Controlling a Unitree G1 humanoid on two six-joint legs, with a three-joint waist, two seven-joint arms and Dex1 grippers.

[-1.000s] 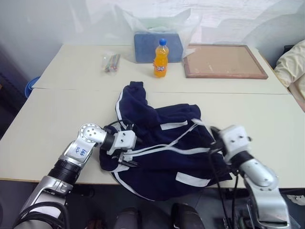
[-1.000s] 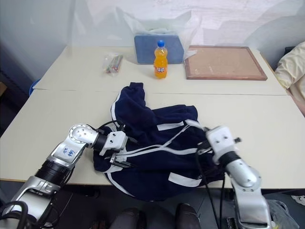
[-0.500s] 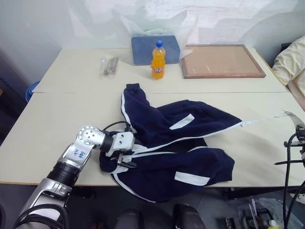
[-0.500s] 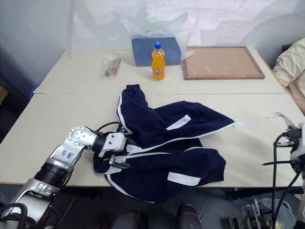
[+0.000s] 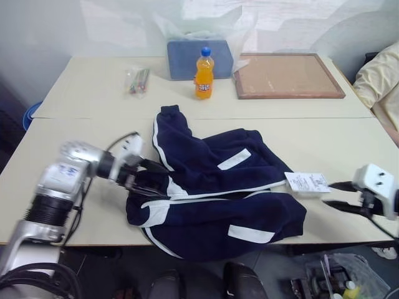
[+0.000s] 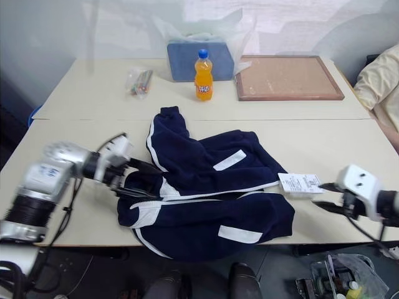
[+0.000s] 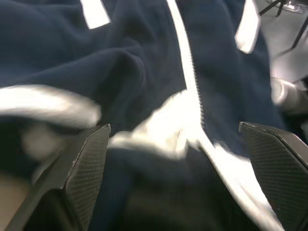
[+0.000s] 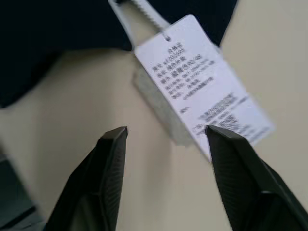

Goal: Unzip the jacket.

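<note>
Navy jacket (image 5: 212,193) on table; left gripper (image 5: 151,177) wide open, empty; right gripper (image 5: 335,194) parted, empty

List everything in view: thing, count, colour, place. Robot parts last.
jacket: one, navy with white stripes, bunched at the near table's front edge
paper tag: one, white, on the table by the jacket's right side
soda bottle: one, orange with blue cap, upright on the far table
framed board: one, brown, flat, right of the bottle
blue pad: one, behind the bottle
clear bag: one, holding coloured sticks, left of the bottle
tables: two, cream, pushed together
left gripper: open, at the jacket's left side
right gripper: open, just right of the tag
</note>
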